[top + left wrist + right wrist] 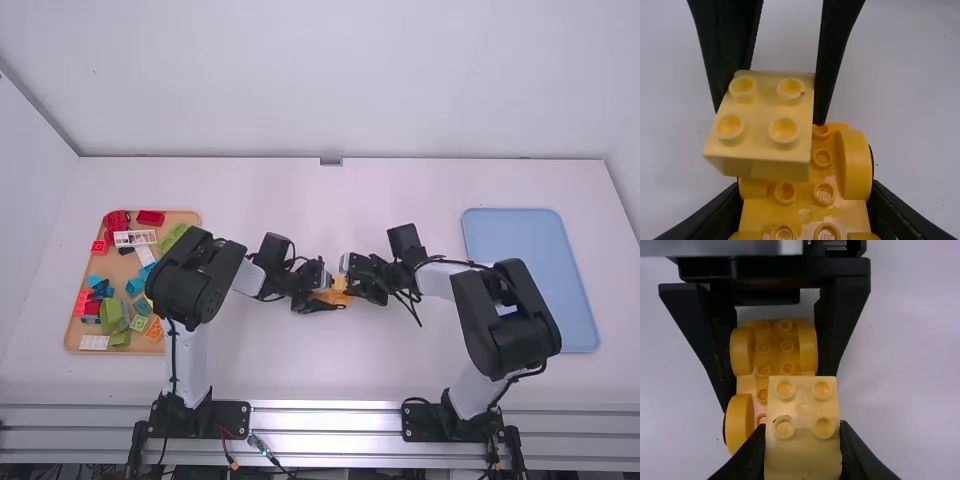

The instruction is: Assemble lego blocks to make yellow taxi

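At the near edge of the high view, the left arm (182,375) and right arm (475,385) stand on a metal rail (325,420). Beyond it spreads the white table (300,370). On the left side is a tan tray (72,338) of loose pieces: toward its near end, a white plate (95,342), an orange brick (154,330) and green bricks (112,312); farther up, blue bricks (135,287), then a white frame (135,238) and red bricks (115,225). On the right side lies a blue tray (545,270). Between the trays the two arms meet over the table. The left gripper (328,298) is clenched on the yellow-orange chassis (805,215), one finger pressed to each long side; the left wrist view shows its rows of studs and a rounded yellow wheel (856,165) at one side. The right gripper (357,284) has the pale yellow block (802,405) pinched between its fingers. The block's four studs show, and it overlaps part of the chassis in both wrist views; whether the two touch I cannot tell. Beyond the table's far edge rises a plain white wall (330,80).
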